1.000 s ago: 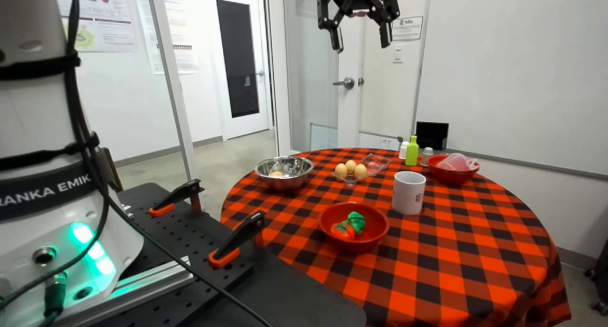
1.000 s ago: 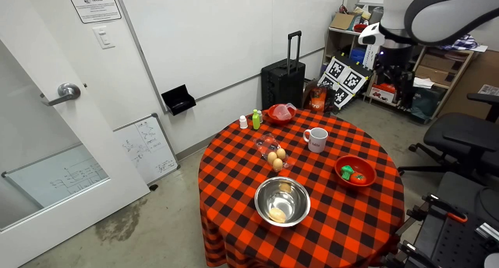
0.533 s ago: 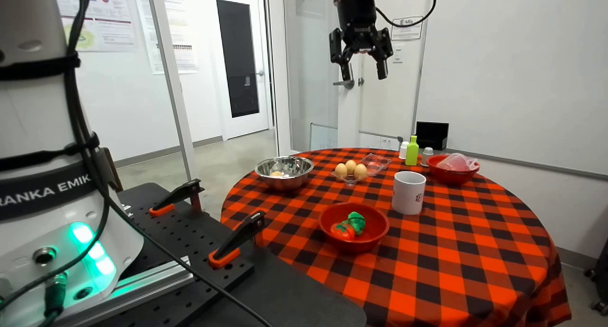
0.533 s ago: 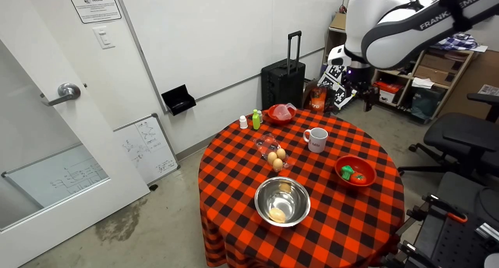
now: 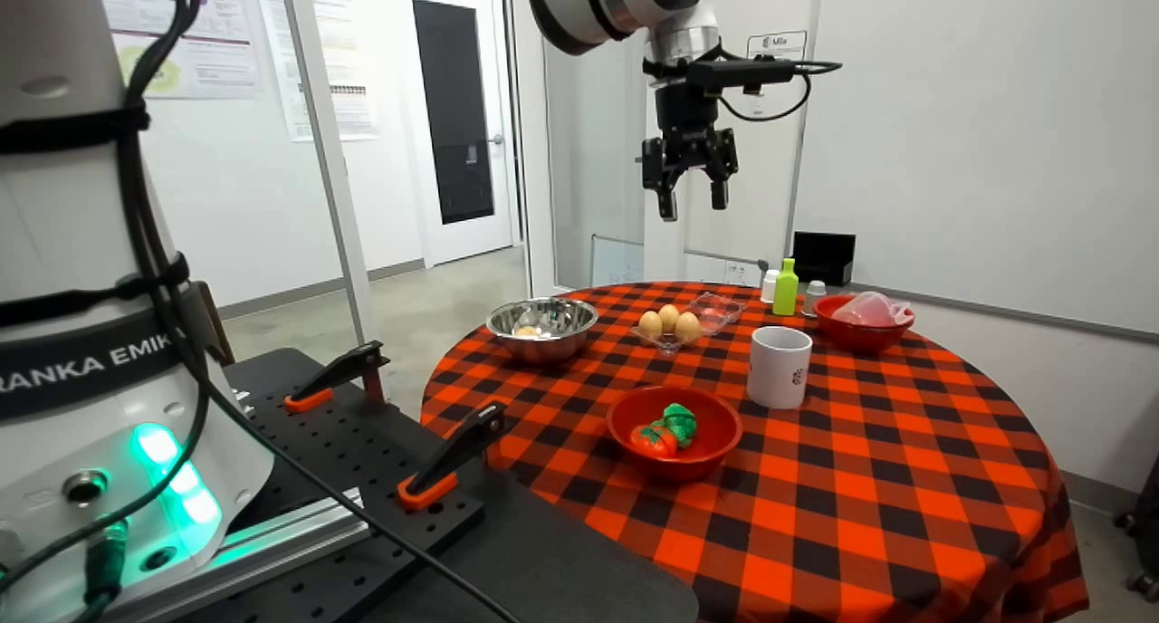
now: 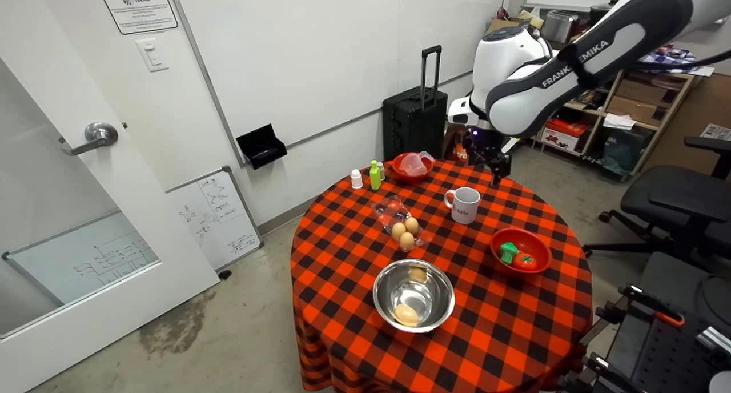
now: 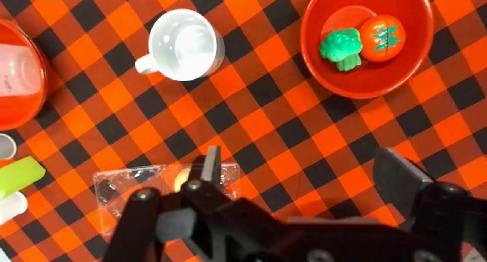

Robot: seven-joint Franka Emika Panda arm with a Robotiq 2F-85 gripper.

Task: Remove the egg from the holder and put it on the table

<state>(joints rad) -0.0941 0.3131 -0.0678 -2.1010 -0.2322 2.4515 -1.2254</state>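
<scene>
Several tan eggs are in view. Three (image 5: 668, 317) (image 6: 406, 241) sit together in a clear plastic holder (image 5: 717, 310) (image 6: 390, 209) on the table (image 5: 905, 478) with its red-and-black checked cloth. Another egg (image 6: 406, 315) lies in the shiny steel bowl (image 6: 414, 267). My gripper (image 5: 694, 205) (image 6: 495, 176) is open and empty, high above the table. In the wrist view, the gripper (image 7: 300, 170) has its fingers wide apart. Its left finger covers most of the eggs; part of one egg (image 7: 181, 179) and the holder (image 7: 114, 186) show behind it.
A white mug (image 5: 779, 369) stands near the eggs. A red bowl (image 6: 519, 236) holds a green piece and a tomato. Another red bowl (image 5: 860, 338) holds a translucent cup. A green bottle (image 5: 785, 290) stands between white shakers (image 6: 356, 179) at the far edge.
My gripper has come down from high up toward the table, staying open. In an exterior view the arm has also swung leftward over the table edge. The objects on the table have not moved.
</scene>
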